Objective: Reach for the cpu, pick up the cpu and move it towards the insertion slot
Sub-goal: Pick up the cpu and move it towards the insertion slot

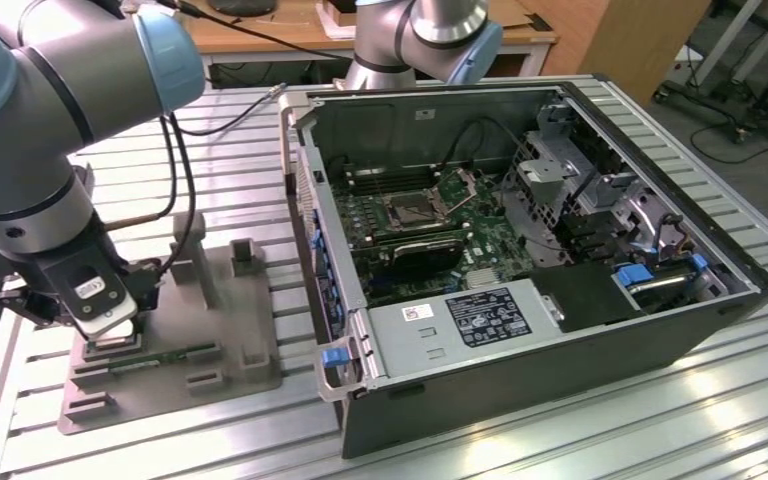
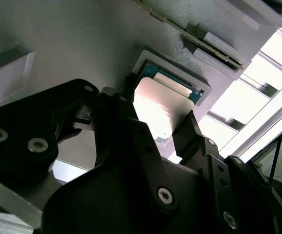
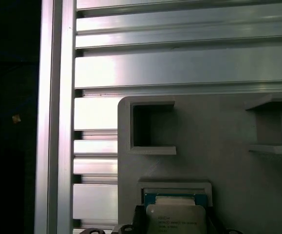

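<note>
The cpu, a silver-topped square chip with a green edge, lies in a square pocket of the grey tray at the exterior view's left. My gripper is down over that pocket. In the second wrist view its black fingers press against two opposite edges of the chip, so the gripper is shut on it. The first wrist view has the cpu between the fingertips of the gripper. The insertion slot, a dark square socket with a raised metal bracket, sits inside the open computer case.
The open computer case stands to the exterior view's right of the tray, its side wall between tray and socket. A long green memory stick lies on the tray beside my gripper. Raised grey blocks stand on the tray. A ribbed aluminium table carries everything.
</note>
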